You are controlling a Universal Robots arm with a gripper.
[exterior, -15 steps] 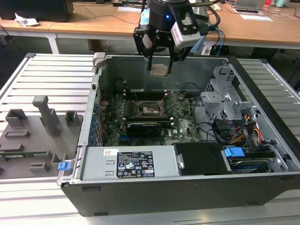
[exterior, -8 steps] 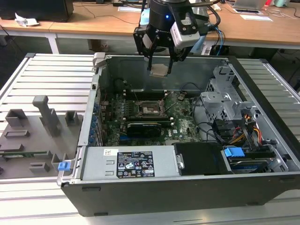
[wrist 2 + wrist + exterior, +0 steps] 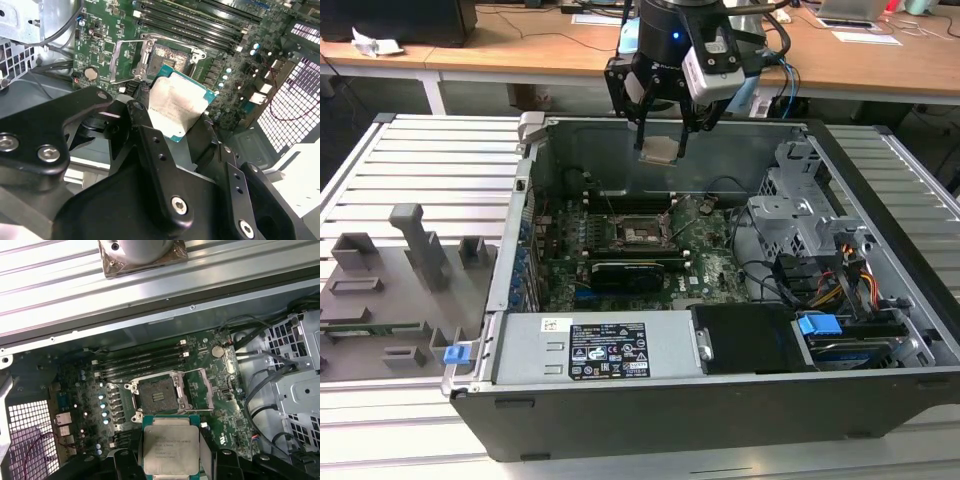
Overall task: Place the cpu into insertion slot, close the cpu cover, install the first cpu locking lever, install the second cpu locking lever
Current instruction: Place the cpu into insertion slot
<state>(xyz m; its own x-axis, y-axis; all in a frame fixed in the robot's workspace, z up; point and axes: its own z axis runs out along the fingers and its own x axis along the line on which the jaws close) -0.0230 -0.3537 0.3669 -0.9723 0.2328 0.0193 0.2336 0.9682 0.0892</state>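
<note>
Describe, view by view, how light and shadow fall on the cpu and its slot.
Exterior view: the cpu catches light and looks pale against the dark case wall, while the slot sits in shade. Second wrist view: glare whitens much of the cpu's top. First wrist view: the cpu is evenly lit, the slot is dark, and the ribbed table glares bright.

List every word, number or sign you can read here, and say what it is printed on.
Nothing reads clearly.
The cpu: faint print on its metal top, too blurred to read.
Black label on the grey box: print and symbols, too small to read.
Green circuit board: white markings, too small to read.
</note>
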